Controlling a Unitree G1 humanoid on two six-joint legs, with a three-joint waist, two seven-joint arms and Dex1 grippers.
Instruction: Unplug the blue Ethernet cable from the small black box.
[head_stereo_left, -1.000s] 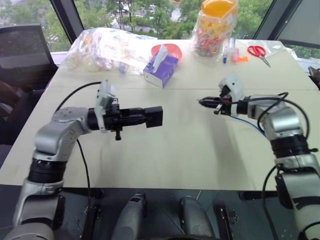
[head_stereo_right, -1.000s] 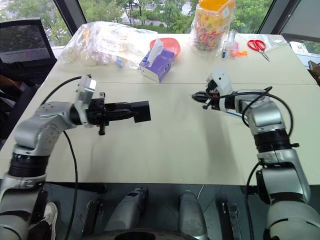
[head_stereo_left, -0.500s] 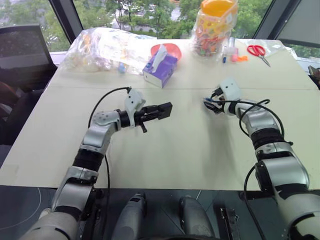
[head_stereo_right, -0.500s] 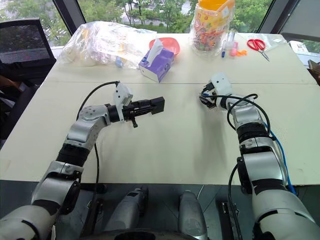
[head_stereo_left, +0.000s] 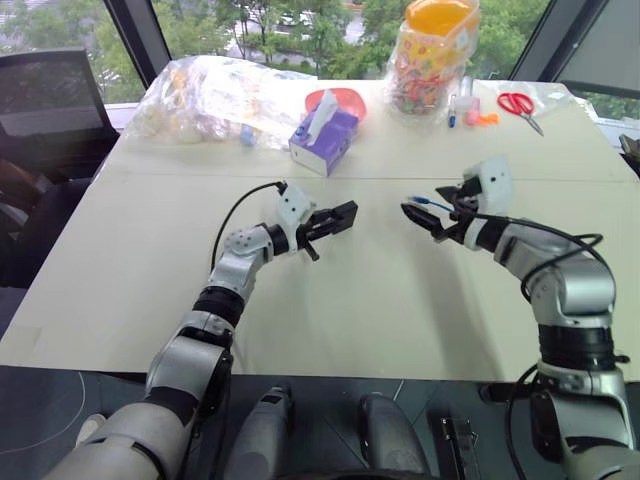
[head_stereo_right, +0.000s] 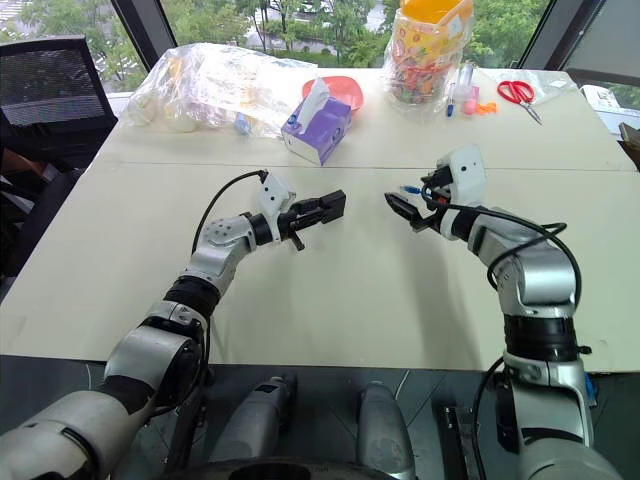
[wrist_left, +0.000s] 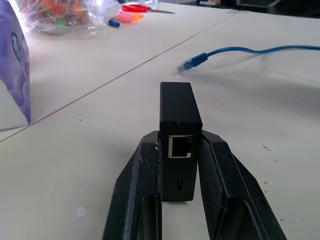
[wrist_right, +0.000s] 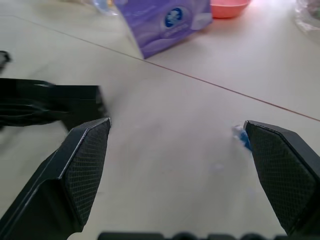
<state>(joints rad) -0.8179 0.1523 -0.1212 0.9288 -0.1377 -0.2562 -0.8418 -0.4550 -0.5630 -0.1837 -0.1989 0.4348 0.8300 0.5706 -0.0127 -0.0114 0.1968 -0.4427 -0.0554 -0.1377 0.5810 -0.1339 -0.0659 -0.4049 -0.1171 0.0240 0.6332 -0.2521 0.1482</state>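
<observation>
The small black box (wrist_left: 179, 112) sits between my left gripper's fingers (wrist_left: 145, 170), which press on both of its sides; its socket faces the wrist camera and is empty. My left gripper (head_stereo_left: 343, 214) holds it low over the middle of the table. The blue Ethernet cable (wrist_left: 240, 50) lies loose on the table, its plug (wrist_left: 191, 62) a short way beyond the box. My right gripper (head_stereo_left: 425, 208) hovers just above that plug (head_stereo_left: 424, 203), wide open and empty.
At the table's far side stand a purple tissue box (head_stereo_left: 322, 138), a red bowl (head_stereo_left: 342, 99), a crumpled plastic bag (head_stereo_left: 215, 92) and a jar of sweets (head_stereo_left: 430, 55). Red scissors (head_stereo_left: 517, 104) and markers (head_stereo_left: 470, 113) lie far right. A dark chair (head_stereo_left: 50, 100) stands left.
My right gripper has opened and let the plug drop onto the table. My left arm has stretched forward and down, carrying the box toward the table's middle.
</observation>
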